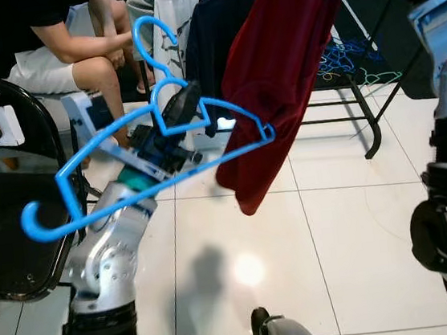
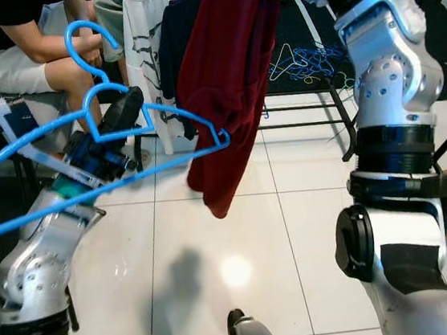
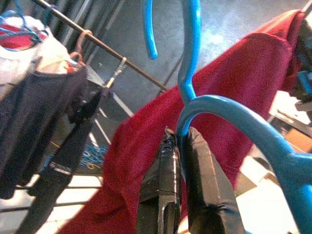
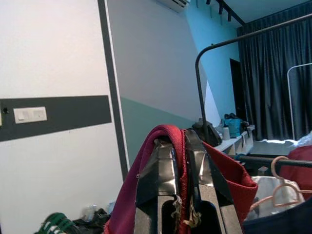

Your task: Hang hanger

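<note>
Left hand (image 3: pixel 181 161) clamping blue hanger (image 1: pixel 165 154) at neck, keeping hook free for rail (image 3: pixel 97 44). Right hand (image 4: pixel 179 161) pinching red garment (image 2: pixel 229 78), probably lifting it.

A seated person (image 1: pixel 72 39) is seen beside a black chair (image 1: pixel 13 232). A white printed shirt (image 1: pixel 178 19) and a dark navy garment (image 1: pixel 216 31) are hung from a rail (image 3: pixel 97 44). Blue hangers (image 2: pixel 300 62) are piled on the dark floor (image 1: pixel 335 227) area.
</note>
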Tool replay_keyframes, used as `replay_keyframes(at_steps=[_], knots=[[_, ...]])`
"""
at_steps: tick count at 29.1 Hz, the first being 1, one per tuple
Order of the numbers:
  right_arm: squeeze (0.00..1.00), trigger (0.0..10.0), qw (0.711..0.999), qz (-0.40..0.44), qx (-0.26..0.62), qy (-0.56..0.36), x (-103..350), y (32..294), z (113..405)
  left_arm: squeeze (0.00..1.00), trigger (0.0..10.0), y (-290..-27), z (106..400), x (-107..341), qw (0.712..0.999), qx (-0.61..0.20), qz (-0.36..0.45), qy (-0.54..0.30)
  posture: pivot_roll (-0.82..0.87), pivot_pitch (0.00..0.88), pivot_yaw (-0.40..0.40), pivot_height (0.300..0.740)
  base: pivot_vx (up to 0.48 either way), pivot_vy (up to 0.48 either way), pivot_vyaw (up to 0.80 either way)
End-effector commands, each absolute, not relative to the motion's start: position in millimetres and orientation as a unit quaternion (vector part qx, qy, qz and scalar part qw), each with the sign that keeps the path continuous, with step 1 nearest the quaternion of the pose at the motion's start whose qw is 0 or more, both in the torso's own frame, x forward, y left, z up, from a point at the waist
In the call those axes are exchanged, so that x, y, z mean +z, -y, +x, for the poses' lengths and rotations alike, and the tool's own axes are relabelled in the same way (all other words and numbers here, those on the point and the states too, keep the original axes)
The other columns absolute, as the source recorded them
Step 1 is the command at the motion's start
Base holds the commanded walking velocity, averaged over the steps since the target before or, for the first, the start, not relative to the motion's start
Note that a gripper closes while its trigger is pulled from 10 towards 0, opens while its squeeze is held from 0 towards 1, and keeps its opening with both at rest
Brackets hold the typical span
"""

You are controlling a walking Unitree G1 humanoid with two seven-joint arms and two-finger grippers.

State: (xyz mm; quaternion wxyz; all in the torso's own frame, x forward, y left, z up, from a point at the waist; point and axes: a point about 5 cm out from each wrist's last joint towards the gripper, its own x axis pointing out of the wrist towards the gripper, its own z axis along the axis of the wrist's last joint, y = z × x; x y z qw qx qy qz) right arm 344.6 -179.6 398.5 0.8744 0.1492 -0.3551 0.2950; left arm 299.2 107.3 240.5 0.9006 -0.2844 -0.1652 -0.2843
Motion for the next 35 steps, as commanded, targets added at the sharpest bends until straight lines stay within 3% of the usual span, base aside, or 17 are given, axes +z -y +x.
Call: replay_keyframes(at_steps=[1,7,12,16,23,25,28,35], knots=[[0.0,10.0,0.865,0.163,0.301,0.367,404,179,342,0.0,10.0,-109,306,238,0.916,-0.239,-0.28,0.161,-0.11,0.092,-0.002,0.74,0.0,0.0,0.0],[0.0,10.0,0.869,0.168,0.302,0.353,394,175,342,0.0,10.0,-116,319,236,0.93,-0.155,-0.298,0.151,-0.11,0.093,0.0,0.74,0.0,0.0,0.0],[0.0,10.0,0.877,0.16,0.307,0.333,378,176,338,0.0,10.0,-140,331,238,0.949,-0.044,-0.269,0.157,-0.11,0.092,-0.002,0.74,0.0,0.0,0.0],[0.0,10.0,0.886,0.124,0.335,0.295,351,180,329,0.0,10.0,-169,335,259,0.948,0.009,-0.248,0.2,-0.11,0.092,-0.008,0.74,0.0,0.0,0.0],[0.0,10.0,0.879,0.119,0.384,0.258,325,172,315,0.0,10.0,-189,337,279,0.942,0.044,-0.23,0.241,-0.12,0.093,-0.008,0.74,0.0,0.0,0.0],[0.0,10.0,0.871,0.119,0.406,0.25,318,165,308,0.0,10.0,-194,339,283,0.943,0.061,-0.211,0.25,-0.12,0.093,-0.008,0.74,0.0,0.0,0.0],[0.0,10.0,0.845,0.127,0.458,0.245,314,149,289,0.0,10.0,-189,344,293,0.951,0.12,-0.059,0.279,-0.12,0.096,-0.002,0.74,0.0,0.0,0.0],[0.0,10.0,0.833,0.142,0.465,0.265,325,151,284,0.0,10.0,-182,345,293,0.946,0.154,0.017,0.284,-0.12,0.099,-0.002,0.74,0.0,0.0,0.0]])
